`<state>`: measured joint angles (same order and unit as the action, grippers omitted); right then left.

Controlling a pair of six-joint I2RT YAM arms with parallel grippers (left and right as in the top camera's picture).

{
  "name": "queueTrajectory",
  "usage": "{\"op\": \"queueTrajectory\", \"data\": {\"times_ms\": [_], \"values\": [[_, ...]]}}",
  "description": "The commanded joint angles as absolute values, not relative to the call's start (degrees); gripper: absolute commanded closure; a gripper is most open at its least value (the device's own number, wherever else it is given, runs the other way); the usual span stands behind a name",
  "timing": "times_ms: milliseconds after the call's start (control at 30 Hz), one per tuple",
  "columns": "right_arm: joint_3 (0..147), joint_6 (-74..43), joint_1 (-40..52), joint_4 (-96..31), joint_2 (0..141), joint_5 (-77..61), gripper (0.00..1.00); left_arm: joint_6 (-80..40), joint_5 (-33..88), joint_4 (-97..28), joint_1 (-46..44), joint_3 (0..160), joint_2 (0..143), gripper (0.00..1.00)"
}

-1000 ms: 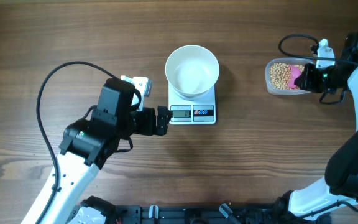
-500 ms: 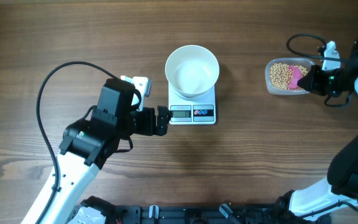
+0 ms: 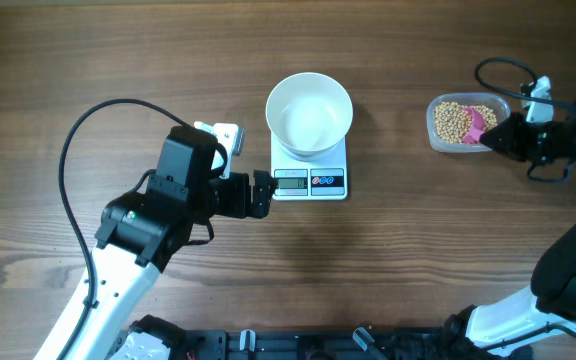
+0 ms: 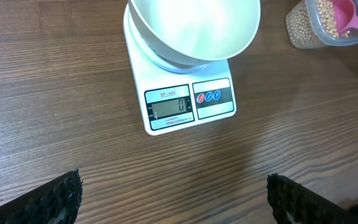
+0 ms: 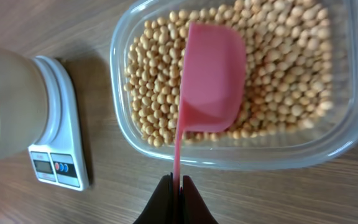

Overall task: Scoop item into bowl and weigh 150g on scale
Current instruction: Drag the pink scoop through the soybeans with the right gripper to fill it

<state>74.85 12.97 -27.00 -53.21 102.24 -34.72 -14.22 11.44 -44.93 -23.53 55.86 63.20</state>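
The white bowl (image 3: 309,113) stands empty on the white scale (image 3: 309,180) at the table's centre. Tan beans (image 3: 452,120) fill a clear tub (image 3: 438,140) at the right. My right gripper (image 3: 501,137) is shut on the thin handle of a pink scoop (image 3: 477,124) whose cup lies in the beans. In the right wrist view the scoop (image 5: 210,81) rests on the beans (image 5: 278,74), and the gripper (image 5: 178,183) pinches its handle. My left gripper (image 3: 265,194) hovers open just left of the scale, holding nothing. Its wrist view shows the bowl (image 4: 191,28), the scale (image 4: 188,102) and the gripper (image 4: 174,199).
The clear tub (image 5: 229,158) sits near the table's right edge, with my right arm's cable (image 3: 498,68) looping behind it. My left arm's black cable (image 3: 78,140) arcs over the left side. Bare wooden tabletop (image 3: 398,260) lies in front of the scale.
My right gripper has turned a little, and the scoop's handle now angles out over the tub's right rim. The left arm, bowl and scale have not moved.
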Motion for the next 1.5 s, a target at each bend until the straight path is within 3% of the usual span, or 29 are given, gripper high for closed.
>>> {"op": "queueTrajectory", "data": {"times_ms": [0, 1067, 1267, 1467], "values": [[71.72, 13.37, -26.65, -52.12, 103.68, -38.06, 0.96, -13.72, 12.12, -44.77, -23.79, 56.03, 63.0, 0.0], [71.53, 11.62, -31.79, -51.7, 104.84, -47.05, 0.96, -13.72, 12.12, -44.75, -23.79, 56.03, 63.0, 0.0], [71.53, 11.86, -33.76, -51.66, 110.3, -57.3, 0.96, -13.72, 12.12, -44.77, -23.79, 56.03, 63.0, 0.0], [71.53, 12.12, -34.65, -53.36, 111.66, -58.04, 0.96, -13.72, 12.12, -44.77, -23.79, 56.03, 63.0, 0.0]]}}
